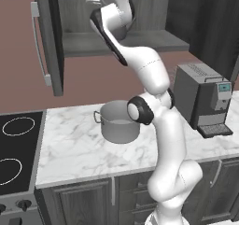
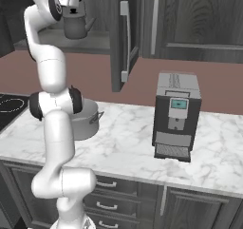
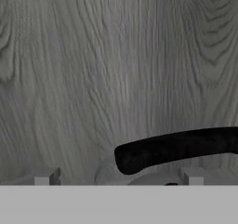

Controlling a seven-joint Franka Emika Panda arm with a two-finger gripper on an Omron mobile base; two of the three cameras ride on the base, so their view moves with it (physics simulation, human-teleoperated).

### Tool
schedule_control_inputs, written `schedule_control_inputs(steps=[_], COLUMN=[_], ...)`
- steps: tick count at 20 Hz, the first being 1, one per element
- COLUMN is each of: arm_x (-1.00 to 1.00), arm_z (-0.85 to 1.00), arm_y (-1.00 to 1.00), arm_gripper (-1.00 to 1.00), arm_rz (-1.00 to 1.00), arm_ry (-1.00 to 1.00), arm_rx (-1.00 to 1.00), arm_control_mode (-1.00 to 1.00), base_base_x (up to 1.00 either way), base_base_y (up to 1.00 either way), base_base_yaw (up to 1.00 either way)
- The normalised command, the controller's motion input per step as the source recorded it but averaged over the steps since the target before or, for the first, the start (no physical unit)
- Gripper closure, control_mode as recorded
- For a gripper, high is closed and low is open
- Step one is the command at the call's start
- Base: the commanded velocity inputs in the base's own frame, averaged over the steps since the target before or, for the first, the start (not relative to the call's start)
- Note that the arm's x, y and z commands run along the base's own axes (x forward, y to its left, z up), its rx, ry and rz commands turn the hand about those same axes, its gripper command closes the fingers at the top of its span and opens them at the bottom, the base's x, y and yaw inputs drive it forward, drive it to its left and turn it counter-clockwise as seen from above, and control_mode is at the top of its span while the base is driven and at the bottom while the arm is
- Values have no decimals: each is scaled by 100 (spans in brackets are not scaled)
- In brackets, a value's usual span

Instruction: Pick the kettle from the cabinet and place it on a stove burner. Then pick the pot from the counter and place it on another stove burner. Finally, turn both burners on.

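The kettle [image 2: 76, 27], small and grey with a side spout, stands on the shelf inside the open cabinet [image 1: 154, 39]. My gripper [image 2: 71, 12] hovers just above it, open. In the hand view the kettle's black arched handle [image 3: 176, 146] runs in from the right, its end lying between the two fingertips [image 3: 46, 177], with the gripper [image 3: 119, 177] above the lid and untouching. The pot [image 1: 120, 122], wide grey steel, sits on the marble counter [image 1: 70, 149] right of the black cooktop [image 1: 14, 149]. Two white burner rings [image 1: 18, 126] show on it.
The cabinet door [image 1: 46, 42] hangs open to the left of the arm, its bar handle facing out. A grey coffee machine [image 1: 203, 100] stands on the counter to the right. Stove knobs [image 1: 21, 204] line the cooktop front.
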Motion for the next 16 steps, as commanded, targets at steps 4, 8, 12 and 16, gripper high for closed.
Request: schedule_control_inputs(steps=[4, 8, 12, 16], arm_x=[18, 4, 0, 1], arm_z=[0, 0, 0, 0], arm_y=[4, 0, 0, 1], arm_gripper=[-100, -100, -100, -100], arm_rz=[0, 0, 0, 0], arm_ry=[0, 0, 0, 0], arm_rx=[0, 0, 0, 0], arm_control_mode=[-100, -100, -100, -100], base_base_x=[0, 0, 0, 0], base_base_y=[0, 0, 0, 0], base_base_yaw=[0, 0, 0, 0])
